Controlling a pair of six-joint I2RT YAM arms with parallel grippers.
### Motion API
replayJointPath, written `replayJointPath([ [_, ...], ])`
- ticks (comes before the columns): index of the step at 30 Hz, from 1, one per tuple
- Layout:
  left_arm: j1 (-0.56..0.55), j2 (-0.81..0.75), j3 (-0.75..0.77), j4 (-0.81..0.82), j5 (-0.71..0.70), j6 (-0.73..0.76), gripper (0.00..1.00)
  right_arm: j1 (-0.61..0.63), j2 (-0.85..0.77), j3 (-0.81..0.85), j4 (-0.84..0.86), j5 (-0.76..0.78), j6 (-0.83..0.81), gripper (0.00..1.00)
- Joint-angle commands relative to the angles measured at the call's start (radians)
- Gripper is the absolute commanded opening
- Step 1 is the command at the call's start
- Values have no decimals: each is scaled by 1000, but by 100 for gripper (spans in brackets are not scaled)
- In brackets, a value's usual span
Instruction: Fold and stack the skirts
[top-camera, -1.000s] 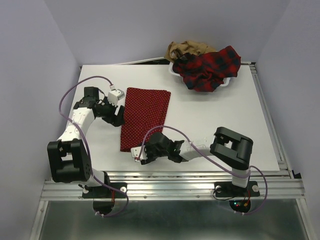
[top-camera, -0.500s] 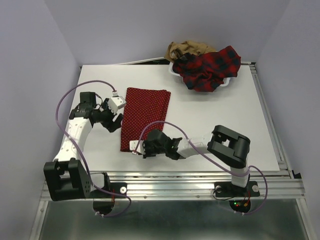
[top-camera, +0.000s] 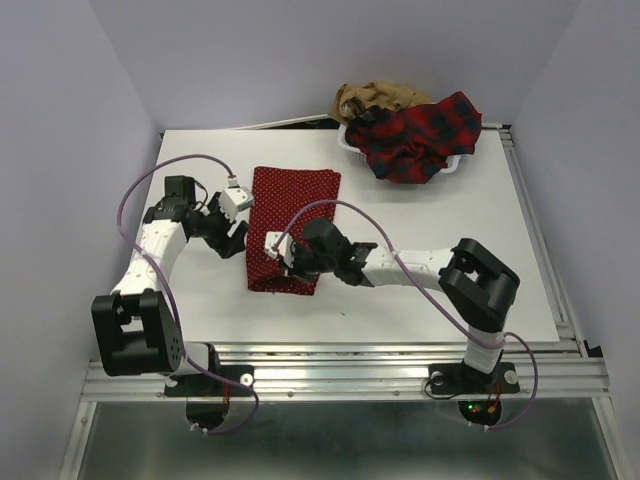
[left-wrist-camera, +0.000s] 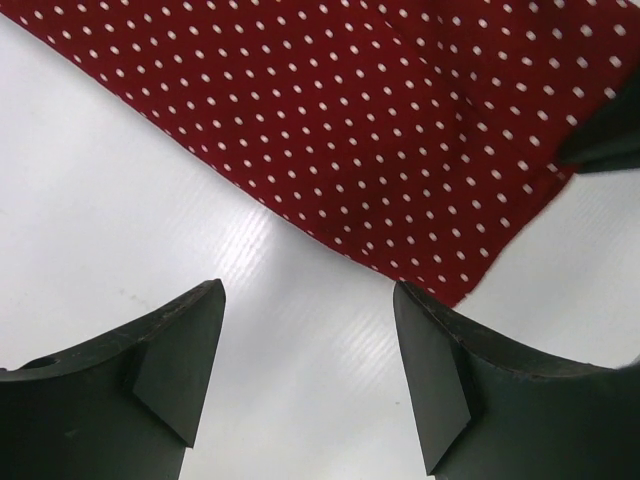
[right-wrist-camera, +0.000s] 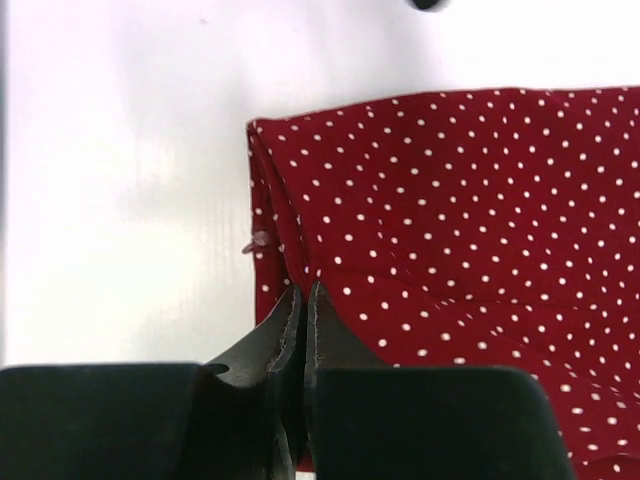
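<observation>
Top external view: the red dotted skirt (top-camera: 300, 205) lay flat on the table (top-camera: 440, 230), left of centre, its long axis running 12 to 6 o'clock. The near end looked doubled over, so I judged a first fold under way. The right gripper (top-camera: 280, 250) sat over the skirt's 7 o'clock corner, and the left gripper (top-camera: 236, 225) stood at the skirt's 9 o'clock edge, just beside the cloth. At the table's 1 o'clock corner, the plaid skirt (top-camera: 415, 135) and the tan skirt (top-camera: 375, 97) were heaped unfolded in the white basket (top-camera: 352, 148). Left wrist view: the jaws stood released with bare table between them and nothing held. The dotted hem ran across from 10 to 4 o'clock, just beyond the fingertips. Right wrist view: the jaws were clenched on what appeared to be a layer of the dotted cloth, and a doubled edge showed at 11 o'clock of the fingertips. Assessment: no skirt was fully folded, none was stacked, and two were untouched.
</observation>
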Motion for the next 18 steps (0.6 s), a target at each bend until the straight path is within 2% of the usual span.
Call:
replayJointPath([
  [1, 4, 66, 113, 67, 72, -104, 79, -11, -91, 8, -40, -115, 32, 1],
  [4, 4, 151, 179, 84, 92, -158, 79, -11, -102, -7, -66, -139, -9, 1],
  [8, 4, 189, 218, 82, 96, -178, 78, -11, -54, -8, -101, -89, -69, 2],
  [11, 4, 185, 212, 81, 89, -175, 78, -11, -4, 22, -161, -57, -105, 20],
  [18, 2, 151, 167, 82, 53, -152, 79, -1, 9, -23, -242, -63, -135, 43],
])
